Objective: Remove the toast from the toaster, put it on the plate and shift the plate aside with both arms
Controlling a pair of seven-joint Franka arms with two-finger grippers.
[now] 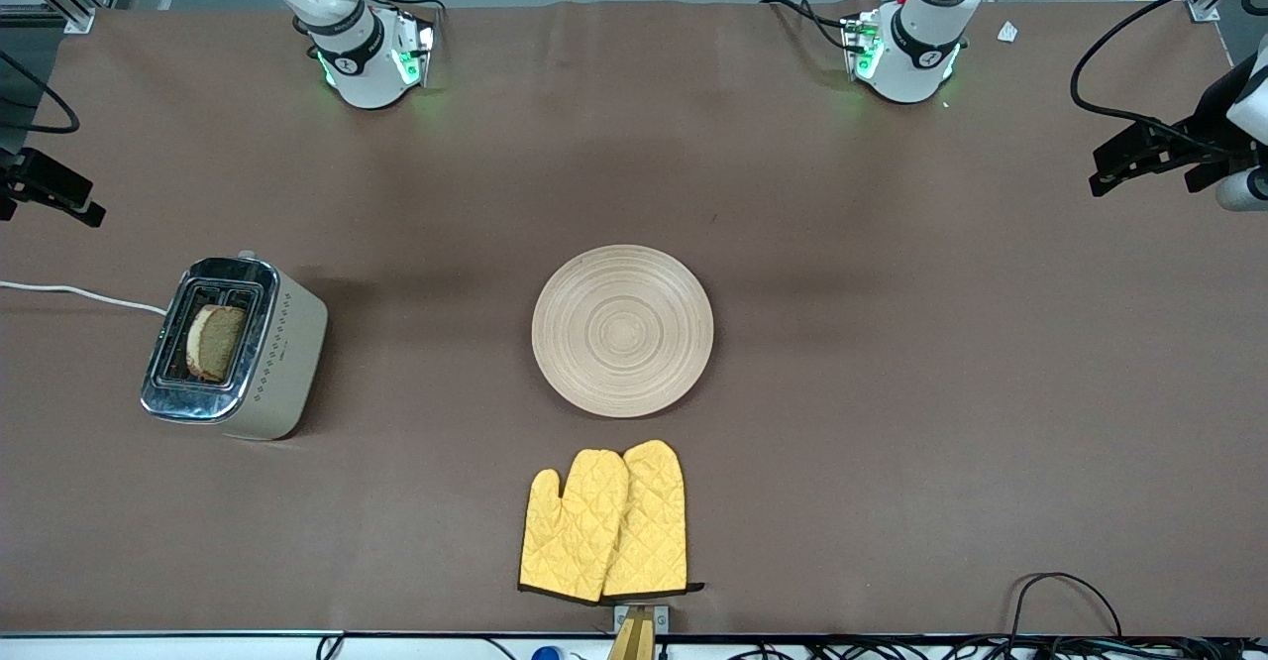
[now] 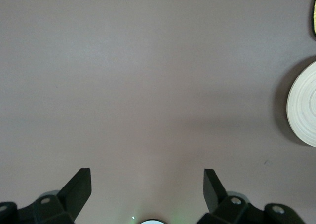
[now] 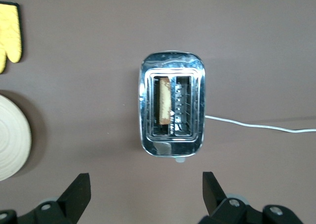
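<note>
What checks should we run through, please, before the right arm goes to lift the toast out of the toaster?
1. Toast upright in one slot of the toaster: ok.
2. Right gripper jaws open, holding nothing: ok.
3. Right gripper lined up over the toast: not ok, the toaster lies ahead of it.
4. Plate bare, ready to receive toast: ok.
5. Left gripper open, waiting over bare table beside the plate: ok.
6. Oven mitts apart from the plate: ok.

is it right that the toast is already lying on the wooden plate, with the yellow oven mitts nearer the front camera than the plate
Not quite. The toast stands in a slot of the toaster, toward the right arm's end of the table; the wooden plate holds nothing. The front view shows this, and the right wrist view confirms it. The yellow oven mitts are indeed nearer the front camera than the plate.
</note>
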